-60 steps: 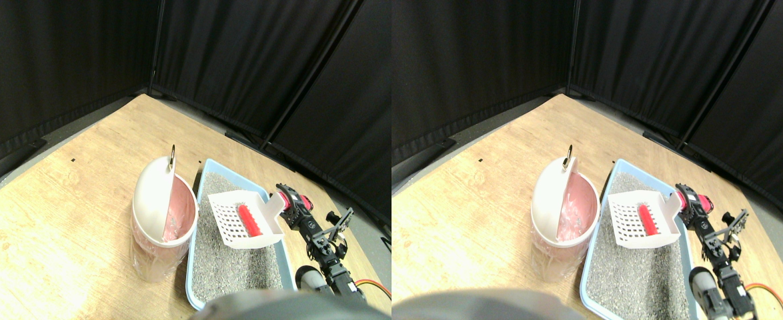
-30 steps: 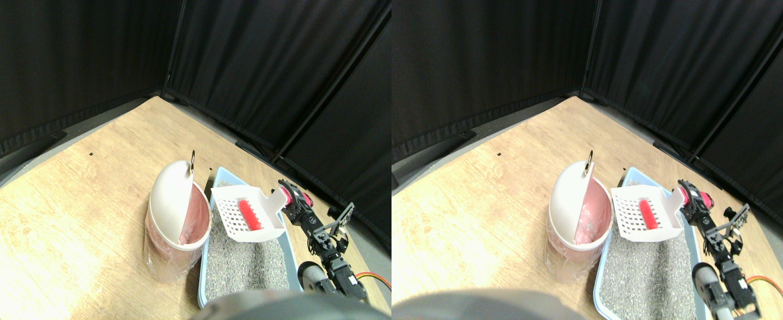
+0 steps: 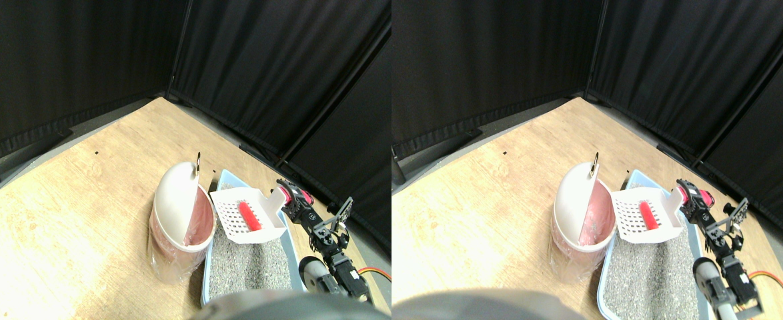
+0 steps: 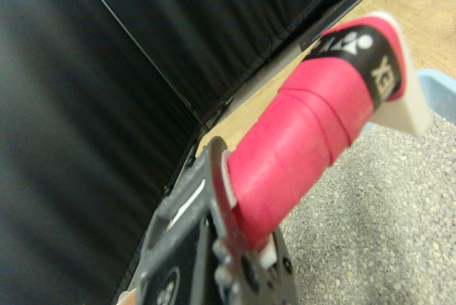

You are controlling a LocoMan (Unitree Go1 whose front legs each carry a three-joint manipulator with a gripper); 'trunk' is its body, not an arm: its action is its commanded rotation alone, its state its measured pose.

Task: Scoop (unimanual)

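At about four o'clock in my stereo view, my right gripper (image 3: 291, 200) is clamped on the red-wrapped handle (image 4: 306, 148) of the white slotted scoop (image 3: 248, 217), which rides above the blue litter tray (image 3: 285, 257) with a red piece (image 3: 250, 216) lying in it. I judge this the carry step; next I must swing toward nine o'clock and tip it into the pink-lined bin (image 3: 181, 217), clearing its white lid (image 3: 177, 193). Wooden tabletop (image 3: 65, 213), black curtains (image 3: 258, 60) around
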